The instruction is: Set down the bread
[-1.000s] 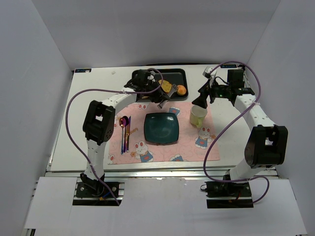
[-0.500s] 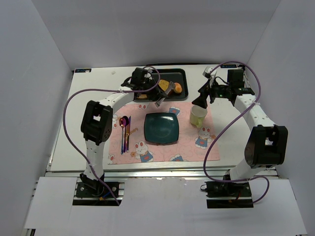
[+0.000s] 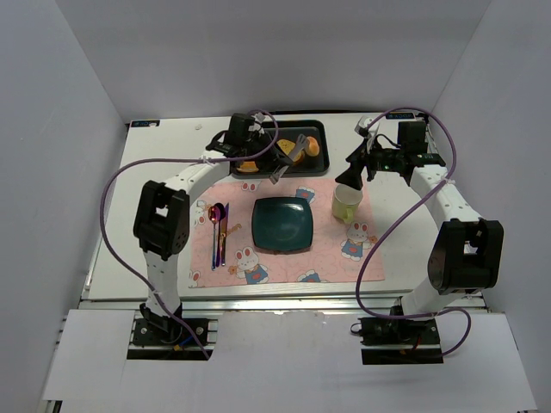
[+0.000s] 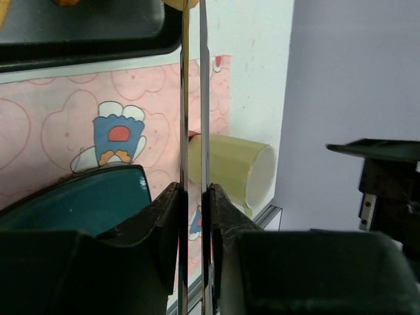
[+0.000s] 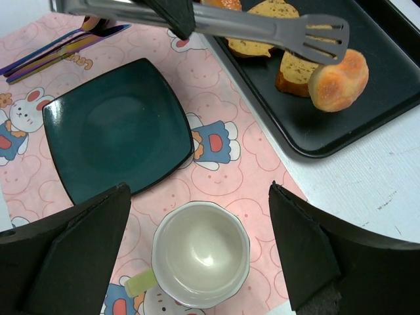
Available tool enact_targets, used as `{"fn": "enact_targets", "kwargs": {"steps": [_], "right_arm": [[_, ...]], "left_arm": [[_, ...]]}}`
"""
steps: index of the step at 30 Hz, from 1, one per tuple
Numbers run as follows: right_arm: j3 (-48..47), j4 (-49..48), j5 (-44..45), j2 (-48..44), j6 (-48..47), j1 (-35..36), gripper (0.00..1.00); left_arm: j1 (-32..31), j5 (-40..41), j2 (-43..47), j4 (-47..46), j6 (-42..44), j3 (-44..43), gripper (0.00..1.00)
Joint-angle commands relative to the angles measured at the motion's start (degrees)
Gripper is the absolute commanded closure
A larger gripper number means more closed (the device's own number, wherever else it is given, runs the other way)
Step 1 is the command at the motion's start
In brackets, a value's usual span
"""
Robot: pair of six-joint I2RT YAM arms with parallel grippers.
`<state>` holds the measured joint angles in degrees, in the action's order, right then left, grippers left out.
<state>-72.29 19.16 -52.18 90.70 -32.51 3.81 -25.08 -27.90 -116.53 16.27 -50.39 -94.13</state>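
The bread (image 3: pixel 313 148) is a small round golden bun over the right end of the black tray (image 3: pixel 312 127), and it also shows in the right wrist view (image 5: pixel 338 79). My left gripper (image 3: pixel 258 144) is over the tray and shut on grey slotted tongs (image 5: pixel 262 26). Their two blades run close together between my fingers (image 4: pixel 195 190). The tong tips (image 3: pixel 297 151) hover over a toast slice (image 5: pixel 295 72) and hold the bun. The teal plate (image 3: pixel 282 224) lies bare on the pink placemat (image 3: pixel 344 258). My right gripper (image 3: pixel 357 168) is open above the cup (image 5: pixel 200 252).
Toast slices (image 5: pixel 252 46) and another orange piece (image 3: pixel 250 165) lie in the tray. The pale green cup (image 3: pixel 347 203) stands right of the plate. A spoon and other cutlery (image 3: pixel 219 228) lie on the mat to the plate's left. White walls enclose the table.
My left arm has lifted the tongs straight up, with the bun in their tips. The right arm has not moved.
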Motion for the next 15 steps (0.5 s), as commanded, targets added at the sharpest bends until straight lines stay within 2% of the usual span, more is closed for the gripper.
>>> {"fn": "enact_targets", "kwargs": {"steps": [1,7,11,15], "right_arm": [[-0.83,-0.97,-1.52,-1.93,0.26,-0.30,0.11],[-1.01,-0.52,-1.52,-2.28,-0.36,-0.30,0.11],[-1.10,-0.44,-2.04,-2.19,-0.36,-0.39,0.11],[-1.27,-0.17,-2.57,-1.84,-0.45,-0.30,0.11]], "left_arm": [[0.21,-2.16,7.54,-2.30,1.17,1.05,1.00],[0.21,-5.76,15.96,-2.13,3.80,10.26,1.00],[0.38,-7.69,23.77,0.07,7.50,19.66,1.00],[0.91,-9.01,32.14,-1.50,7.24,31.25,1.00]]}}
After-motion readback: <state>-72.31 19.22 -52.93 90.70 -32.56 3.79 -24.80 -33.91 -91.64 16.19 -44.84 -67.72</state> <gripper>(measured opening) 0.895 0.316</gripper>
